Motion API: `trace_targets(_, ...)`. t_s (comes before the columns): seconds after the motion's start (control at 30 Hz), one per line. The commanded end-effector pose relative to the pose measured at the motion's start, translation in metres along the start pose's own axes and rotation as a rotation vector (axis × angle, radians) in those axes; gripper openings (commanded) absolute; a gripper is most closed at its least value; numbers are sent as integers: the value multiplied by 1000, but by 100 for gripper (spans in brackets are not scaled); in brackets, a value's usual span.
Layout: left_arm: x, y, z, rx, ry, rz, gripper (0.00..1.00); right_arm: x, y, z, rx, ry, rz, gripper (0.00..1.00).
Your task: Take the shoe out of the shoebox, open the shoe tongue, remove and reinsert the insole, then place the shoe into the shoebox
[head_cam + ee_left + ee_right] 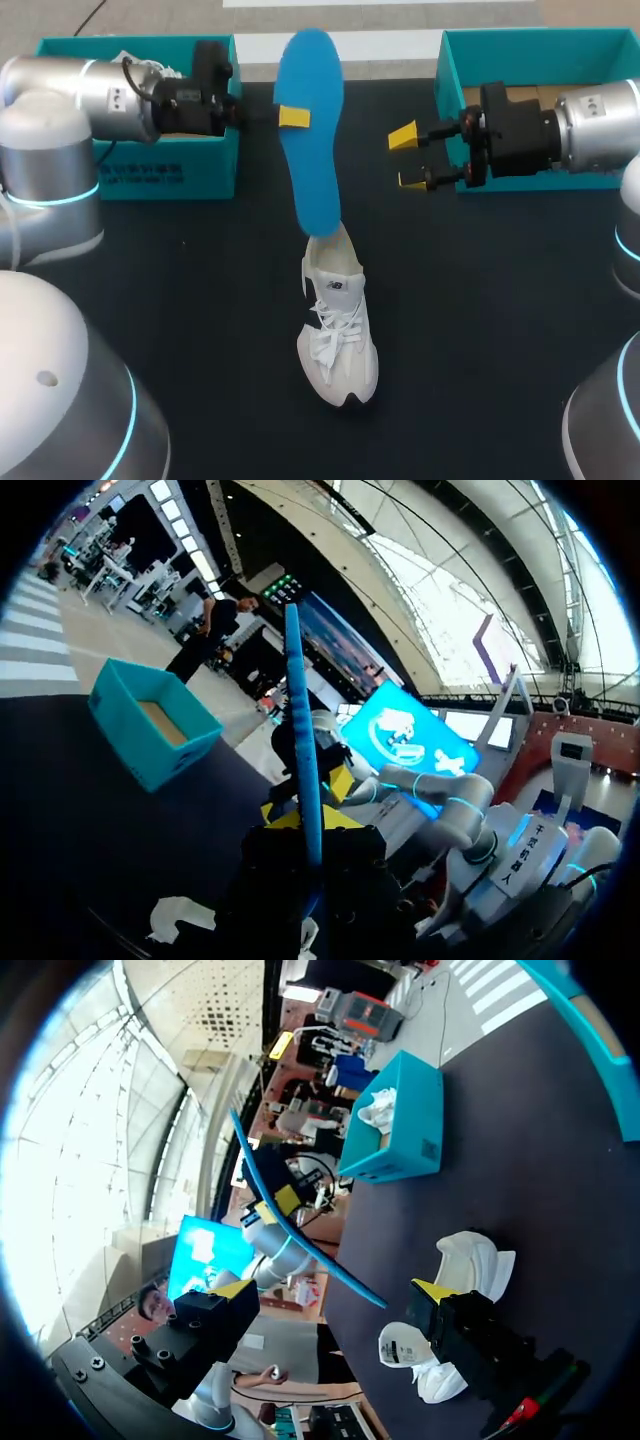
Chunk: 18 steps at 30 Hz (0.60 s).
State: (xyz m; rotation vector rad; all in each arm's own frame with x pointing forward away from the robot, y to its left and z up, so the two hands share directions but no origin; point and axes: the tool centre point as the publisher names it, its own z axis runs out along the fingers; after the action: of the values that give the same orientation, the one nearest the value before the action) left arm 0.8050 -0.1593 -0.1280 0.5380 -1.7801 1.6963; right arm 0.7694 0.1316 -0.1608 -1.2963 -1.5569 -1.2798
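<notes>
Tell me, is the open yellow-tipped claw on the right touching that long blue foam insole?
Apart. The head view shows a plain strip of dark table between the right gripper and the blue insole.

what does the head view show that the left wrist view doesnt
Only the head view: the whole white shoe with its laces, the left shoebox, and the broad face of the blue insole, its lower end at the shoe's opening, held by the left gripper. Only the left wrist view: the insole edge-on, a thin blue line rising ahead of that gripper. Both: the insole, the right shoebox, and the open right gripper, partly hidden behind the insole in the wrist view.
</notes>
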Motion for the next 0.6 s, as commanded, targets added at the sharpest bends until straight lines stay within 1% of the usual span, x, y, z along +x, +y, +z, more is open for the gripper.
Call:
trace_targets(0.03, 13, 4, 1, 166, -103, 923, 0, 0, 0, 2, -1, -2, 1, 100)
trace_targets(0.07, 16, 2, 0, 176, -128, 1015, 0, 0, 0, 2, -1, -2, 1, 100)
trace_targets(0.13, 18, -3, -1, 186, -177, 1107, 0, 0, 0, 2, -1, -2, 1, 100)
trace_targets(0.17, 20, -9, -2, 235, -229, 1174, 0, 0, 0, 2, -1, -2, 1, 100)
trace_targets(0.2, 21, -13, -3, 244, -240, 1175, 0, 0, 0, 2, -1, -2, 1, 100)
trace_targets(0.6, 21, -13, -3, 244, -240, 1175, 0, 0, 0, 2, -1, -2, 1, 100)
